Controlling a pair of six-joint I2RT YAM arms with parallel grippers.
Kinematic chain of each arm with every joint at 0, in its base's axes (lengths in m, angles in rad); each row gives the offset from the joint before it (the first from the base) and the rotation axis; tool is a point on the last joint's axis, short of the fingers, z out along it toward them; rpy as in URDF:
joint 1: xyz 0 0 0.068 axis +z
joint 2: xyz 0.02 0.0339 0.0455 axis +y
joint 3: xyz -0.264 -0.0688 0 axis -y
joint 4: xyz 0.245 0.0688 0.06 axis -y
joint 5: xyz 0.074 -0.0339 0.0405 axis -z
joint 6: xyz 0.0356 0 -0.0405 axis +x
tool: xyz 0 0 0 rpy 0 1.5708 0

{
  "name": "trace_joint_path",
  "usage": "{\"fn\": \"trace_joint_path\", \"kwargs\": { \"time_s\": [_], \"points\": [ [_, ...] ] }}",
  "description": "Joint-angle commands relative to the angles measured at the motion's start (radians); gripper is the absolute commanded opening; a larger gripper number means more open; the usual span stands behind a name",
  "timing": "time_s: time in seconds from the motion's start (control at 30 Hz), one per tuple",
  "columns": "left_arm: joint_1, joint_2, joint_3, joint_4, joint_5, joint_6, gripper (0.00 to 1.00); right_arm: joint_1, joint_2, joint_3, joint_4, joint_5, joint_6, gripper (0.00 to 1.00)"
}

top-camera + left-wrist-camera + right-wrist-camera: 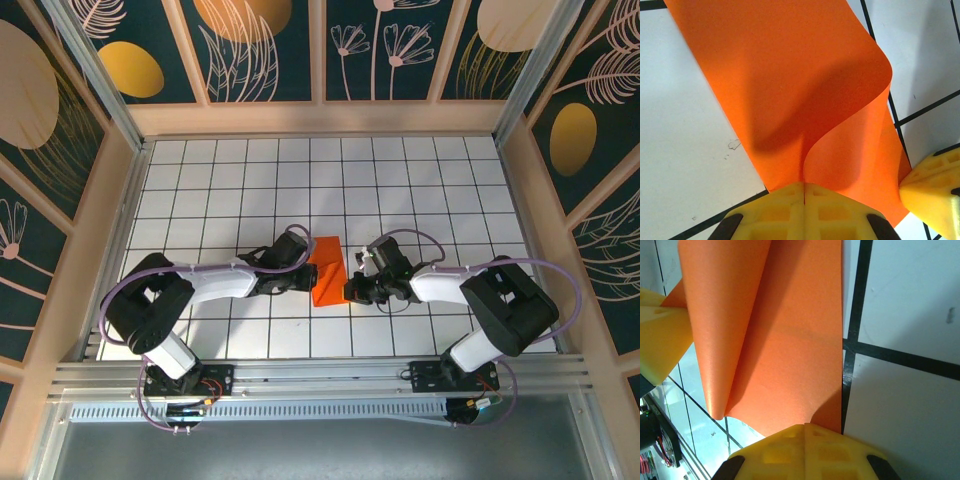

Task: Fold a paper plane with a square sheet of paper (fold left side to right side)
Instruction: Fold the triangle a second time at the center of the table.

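Note:
The square sheet of paper (328, 272) is bright orange and lies mid-table between both arms, its left part lifted and curling over to the right. My left gripper (306, 272) is shut on the raised edge; in the left wrist view the sheet (790, 75) rises from between the closed yellow jaws of this gripper (804, 184). My right gripper (352, 290) is shut, and its tips (805, 425) sit on the flat near corner of the sheet (790, 340). Whether they pinch it cannot be told.
White table with a black grid (430, 190), walled by a wooden frame (320, 118) on three sides. The right gripper's yellow finger (932, 195) shows beside the sheet in the left wrist view, and the left gripper's finger (662, 340) in the right wrist view.

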Motion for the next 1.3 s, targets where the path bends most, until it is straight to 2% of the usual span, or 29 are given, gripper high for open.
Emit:
{"fn": "trace_joint_path", "kwargs": {
  "time_s": [0.0,1.27],
  "points": [
    [0.010,0.014,0.021,-0.025,-0.023,0.018,0.00,0.012,0.036,-0.013,-0.078,0.061,-0.024,0.00],
    [0.015,0.042,0.026,0.019,-0.011,0.034,0.00,0.017,0.045,-0.010,-0.073,0.061,-0.024,0.00]
  ]
}}
